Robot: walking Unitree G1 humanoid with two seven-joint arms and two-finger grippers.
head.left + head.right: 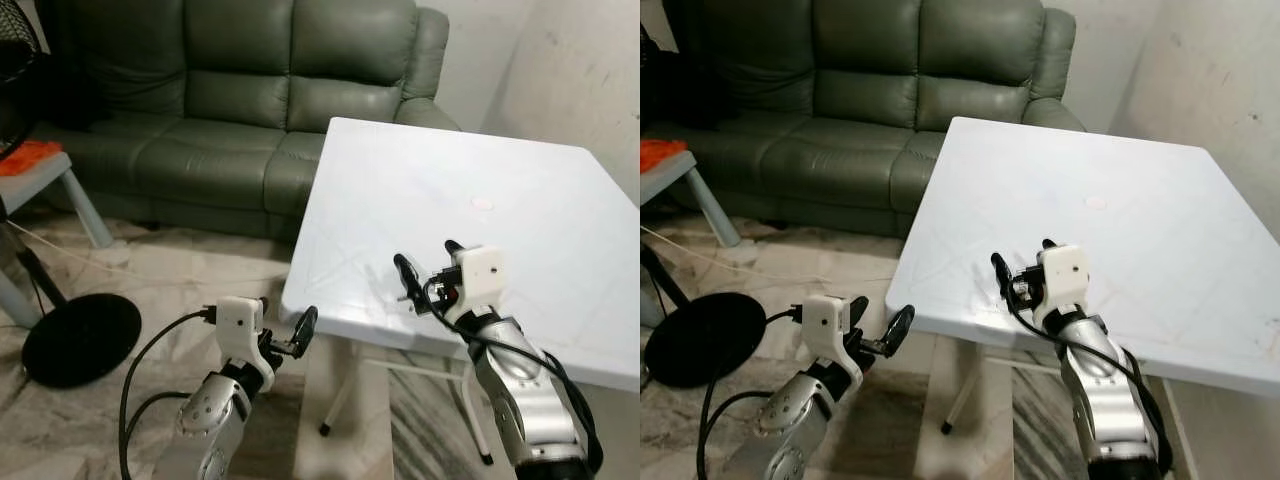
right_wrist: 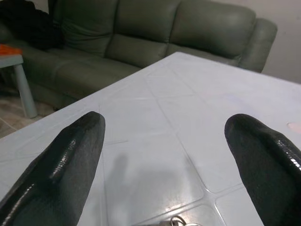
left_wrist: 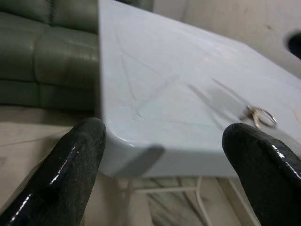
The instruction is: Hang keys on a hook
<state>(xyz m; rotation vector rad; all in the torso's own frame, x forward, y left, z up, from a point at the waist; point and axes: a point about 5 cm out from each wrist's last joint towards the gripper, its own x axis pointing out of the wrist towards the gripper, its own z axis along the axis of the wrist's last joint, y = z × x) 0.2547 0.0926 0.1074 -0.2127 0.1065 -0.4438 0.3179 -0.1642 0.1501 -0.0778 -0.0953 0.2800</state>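
Worktop: white square worktop (image 1: 520, 210) in front of a green sofa (image 1: 250, 90), with a small pale round mark (image 1: 482, 203) on its top.
Keys: keys (image 3: 260, 116) lie flat on the worktop near its front edge, seen as a small metal ring in the left wrist view; their tip also peeks in at the lower edge of the right wrist view (image 2: 176, 221), just beneath the right fingers.
Right gripper: right gripper (image 1: 428, 262) hovers low over the front part of the worktop, fingers (image 2: 66, 165) spread wide apart, holding nothing.
Left gripper: left gripper (image 1: 285, 325) sits off the worktop's front left corner, a little above its edge, fingers (image 3: 70, 169) spread apart and empty, pointing at the corner.
Floor: marbled tiles with a round black base (image 1: 80, 338) and a cable.
Side: grey stool (image 1: 45, 180) with something orange (image 1: 28, 155) on top, left of the sofa.
Containers: none can be made out.
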